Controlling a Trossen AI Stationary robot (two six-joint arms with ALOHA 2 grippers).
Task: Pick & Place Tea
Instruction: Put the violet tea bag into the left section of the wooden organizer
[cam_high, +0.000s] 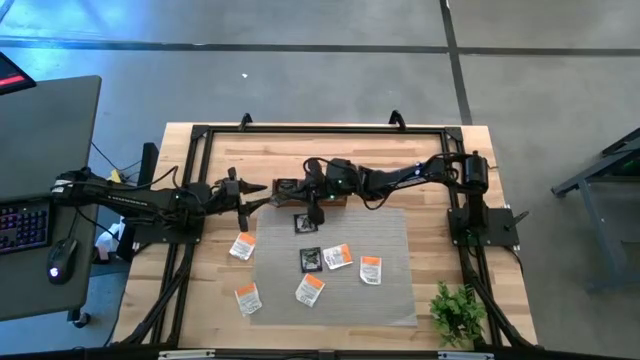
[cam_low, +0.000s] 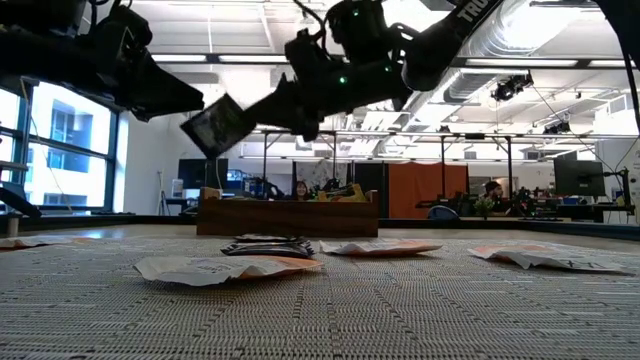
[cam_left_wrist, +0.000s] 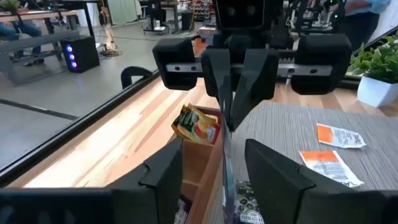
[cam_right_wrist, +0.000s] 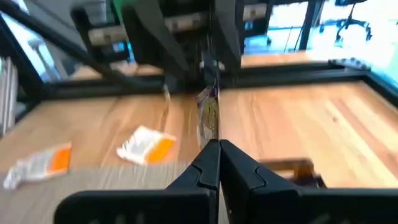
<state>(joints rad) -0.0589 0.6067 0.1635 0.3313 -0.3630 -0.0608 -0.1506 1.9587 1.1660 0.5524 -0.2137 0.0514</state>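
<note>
A wide workshop with ceiling ducts and distant desks lies behind a butcher-block table (cam_high: 200, 310), where a grey woven mat (cam_high: 390, 300) carries scattered tea sachets. At the mat's far edge stands the wooden compartment box (cam_low: 288, 216), yellow-brown packets (cam_left_wrist: 196, 124) poking from one section. Above the mat, just in front of the box, the right gripper (cam_right_wrist: 212, 163) has its fingers pressed together on a black tea sachet (cam_low: 218, 124) held edge-on in mid-air. The left gripper (cam_left_wrist: 214, 171) faces it from the opposite side, fingers spread apart either side of that sachet. Several white-and-orange sachets (cam_high: 371, 269) and two other black ones (cam_high: 311, 260) lie flat on the mat, nearer than the box. A potted plant (cam_high: 458, 315) sits off the mat's near right corner
</note>
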